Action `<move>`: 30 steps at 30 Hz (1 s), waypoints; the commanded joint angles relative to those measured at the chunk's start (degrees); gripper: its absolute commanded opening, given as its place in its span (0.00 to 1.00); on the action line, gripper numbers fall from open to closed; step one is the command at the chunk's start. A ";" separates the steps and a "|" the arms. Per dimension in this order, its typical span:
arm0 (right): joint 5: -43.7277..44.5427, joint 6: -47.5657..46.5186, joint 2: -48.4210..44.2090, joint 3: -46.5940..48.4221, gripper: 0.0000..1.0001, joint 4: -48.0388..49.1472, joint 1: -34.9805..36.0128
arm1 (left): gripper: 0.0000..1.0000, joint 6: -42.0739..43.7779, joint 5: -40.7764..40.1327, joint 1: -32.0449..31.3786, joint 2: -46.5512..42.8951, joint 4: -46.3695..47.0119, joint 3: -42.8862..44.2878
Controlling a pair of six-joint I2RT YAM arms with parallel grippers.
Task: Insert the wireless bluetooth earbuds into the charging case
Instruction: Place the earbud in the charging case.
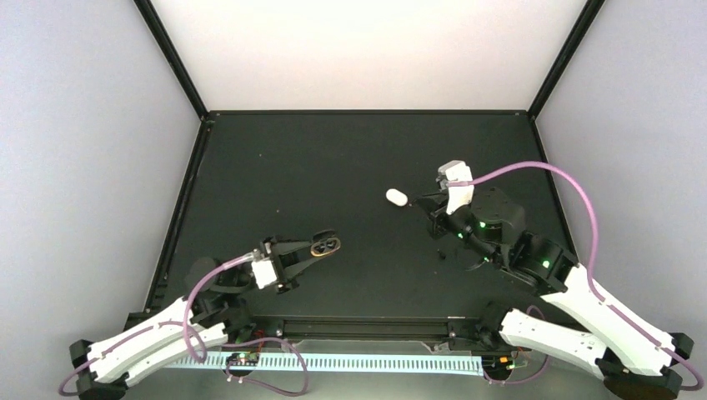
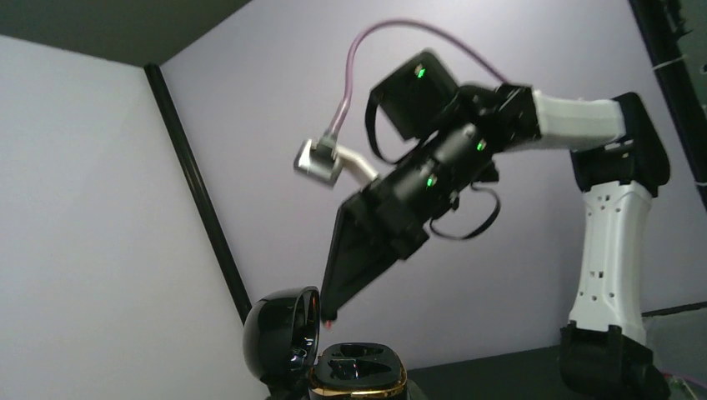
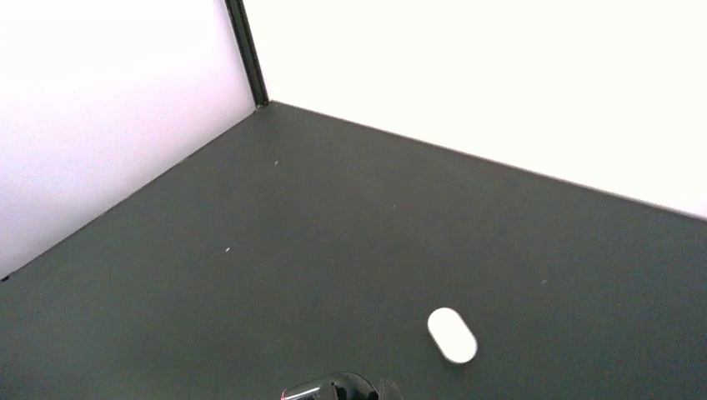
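Note:
The charging case [image 2: 358, 367] is a glossy black shell with a gold rim. Its lid [image 2: 279, 333] stands open to the left over two dark sockets. In the top view the case [image 1: 326, 245] sits at the tip of my left gripper [image 1: 315, 247], which is shut on it above the table. My right gripper [image 1: 423, 206] is raised farther back and to the right, apart from the case. It is shut on one small glossy black earbud [image 3: 333, 388] with a red glint. In the left wrist view its tip [image 2: 332, 315] shows just above the open case.
A small white pill-shaped oval [image 1: 397, 197] [image 3: 452, 335] lies on the dark table [image 1: 333, 158], just left of my right gripper. Pale walls and black frame posts [image 1: 171, 58] enclose the table on three sides.

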 commanded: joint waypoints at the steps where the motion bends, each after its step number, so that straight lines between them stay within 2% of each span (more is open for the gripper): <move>1: 4.20 -7.69 -1.66 3.81 0.01 -6.63 0.83 | 0.02 -1.47 -1.95 0.14 9.03 16.56 -0.11; 8: 5.16 -16.11 -3.44 6.36 0.01 -0.53 1.19 | 0.01 -2.20 -2.02 0.13 24.65 27.44 2.75; 17: 1.95 -25.02 -2.33 8.47 0.01 6.78 2.45 | 0.02 0.14 -5.49 0.29 30.50 29.23 4.82; 24: 11.10 -33.69 0.49 8.30 0.01 12.05 11.42 | 0.02 -2.57 -5.88 2.45 38.25 36.22 6.28; 30: 18.06 -41.26 0.81 6.24 0.01 18.81 16.95 | 0.02 -4.59 -3.85 4.12 41.81 38.47 8.93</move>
